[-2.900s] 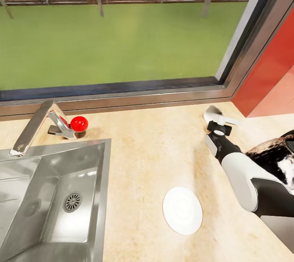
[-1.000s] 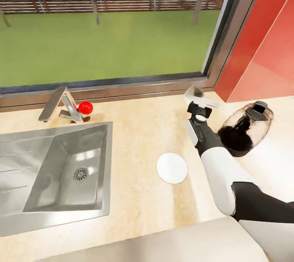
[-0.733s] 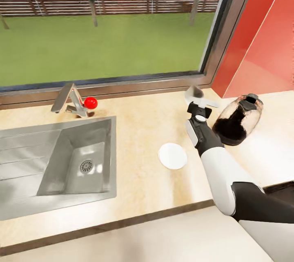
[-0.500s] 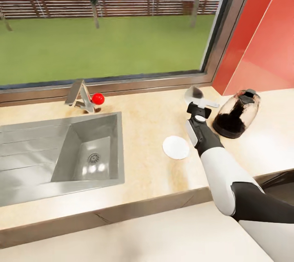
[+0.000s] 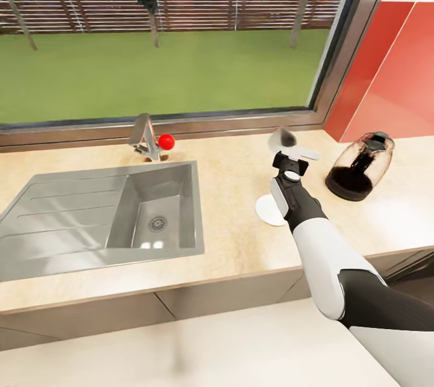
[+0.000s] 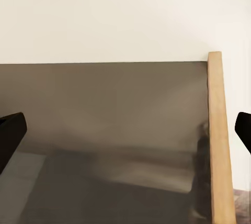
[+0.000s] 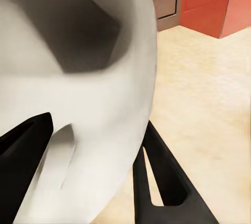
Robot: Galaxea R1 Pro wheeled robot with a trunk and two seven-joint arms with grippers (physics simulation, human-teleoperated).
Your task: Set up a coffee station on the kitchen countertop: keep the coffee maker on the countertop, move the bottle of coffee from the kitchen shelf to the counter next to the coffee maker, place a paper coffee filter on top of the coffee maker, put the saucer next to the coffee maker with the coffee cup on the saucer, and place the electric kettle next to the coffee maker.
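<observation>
My right gripper (image 5: 290, 155) is shut on the white coffee cup (image 5: 282, 137) and holds it tilted above the pale countertop (image 5: 229, 236). Up close, the coffee cup (image 7: 89, 62) sits between the black fingers (image 7: 157, 177) of my right gripper (image 7: 99, 122). The white saucer (image 5: 265, 211) lies flat on the counter, partly hidden behind my right forearm, nearer to me than the cup. To the right stands the glass electric kettle (image 5: 360, 165) with its black lid. My left gripper (image 6: 125, 130) is open, and between its fingers show a dark grey cabinet front and a wooden edge.
A steel sink (image 5: 108, 215) with a drainboard is set into the counter at the left. A faucet with a red knob (image 5: 166, 141) stands behind it. A large window (image 5: 169, 43) runs along the back and a red wall panel (image 5: 392, 73) is at the right.
The camera has pulled back and shifted, so more of the counter's front edge shows. My right gripper still holds the cup and now sits closer over the saucer.
</observation>
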